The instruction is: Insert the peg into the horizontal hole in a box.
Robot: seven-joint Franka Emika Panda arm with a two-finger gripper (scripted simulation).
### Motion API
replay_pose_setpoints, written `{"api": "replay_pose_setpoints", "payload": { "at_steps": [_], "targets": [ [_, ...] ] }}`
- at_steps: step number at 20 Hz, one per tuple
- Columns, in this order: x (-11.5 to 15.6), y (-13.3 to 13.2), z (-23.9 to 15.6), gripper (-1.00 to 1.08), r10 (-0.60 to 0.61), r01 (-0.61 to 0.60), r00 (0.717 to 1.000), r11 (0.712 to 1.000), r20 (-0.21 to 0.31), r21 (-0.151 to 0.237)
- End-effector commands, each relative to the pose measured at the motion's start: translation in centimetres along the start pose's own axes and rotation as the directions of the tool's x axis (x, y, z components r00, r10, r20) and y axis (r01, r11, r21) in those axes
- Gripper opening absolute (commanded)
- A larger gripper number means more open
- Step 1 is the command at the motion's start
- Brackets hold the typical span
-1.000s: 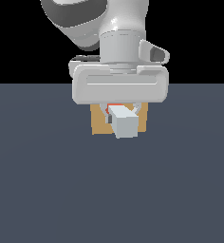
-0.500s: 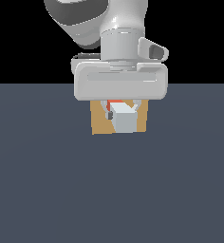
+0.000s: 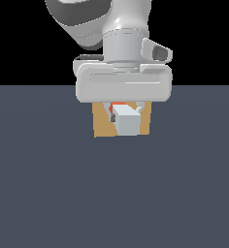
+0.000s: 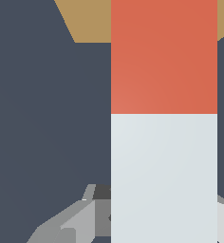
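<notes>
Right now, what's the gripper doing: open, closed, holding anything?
Gripper: closed on the peg, gripping its pale part, with the red end pointing toward the box.

Not a real room: a bare simulator scene, rendered. Flat slate-blue bench (image 3: 48, 193) fills the lower part of the exterior view with no texture, edges or seams; above a straight horizon line everything is plain black, no walls or furniture. Shading is smooth and uniform. Only contents: a glossy white-grey robot arm (image 3: 121, 34), a plain tan box (image 3: 101, 127) with flat single-colour faces, and a peg (image 3: 126, 121) in two flat colours, red-orange and pale grey. Wrist view shows the same flat blue surface and solid colour blocks. Reads as a robotics test environment.
</notes>
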State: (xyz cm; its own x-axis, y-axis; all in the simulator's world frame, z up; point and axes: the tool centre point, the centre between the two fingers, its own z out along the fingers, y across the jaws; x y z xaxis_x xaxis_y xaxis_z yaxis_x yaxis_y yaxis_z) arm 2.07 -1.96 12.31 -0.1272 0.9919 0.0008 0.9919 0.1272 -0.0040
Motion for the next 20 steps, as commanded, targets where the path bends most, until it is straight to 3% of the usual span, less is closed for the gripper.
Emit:
{"api": "replay_pose_setpoints", "payload": {
  "at_steps": [1,6,15,20],
  "targets": [
    [0.3,0.1,-0.2,-1.0,-0.001,0.001,1.0,1.0,0.0,-0.003],
    [2.7,0.0,-0.2,-1.0,-0.001,0.001,1.0,1.0,0.0,-0.004],
    [10.0,0.0,-0.3,-1.0,-0.001,0.001,1.0,1.0,0.001,-0.006],
    [11.8,0.1,-0.3,-1.0,0.0,0.0,1.0,1.0,0.001,-0.007]
  ]
}}
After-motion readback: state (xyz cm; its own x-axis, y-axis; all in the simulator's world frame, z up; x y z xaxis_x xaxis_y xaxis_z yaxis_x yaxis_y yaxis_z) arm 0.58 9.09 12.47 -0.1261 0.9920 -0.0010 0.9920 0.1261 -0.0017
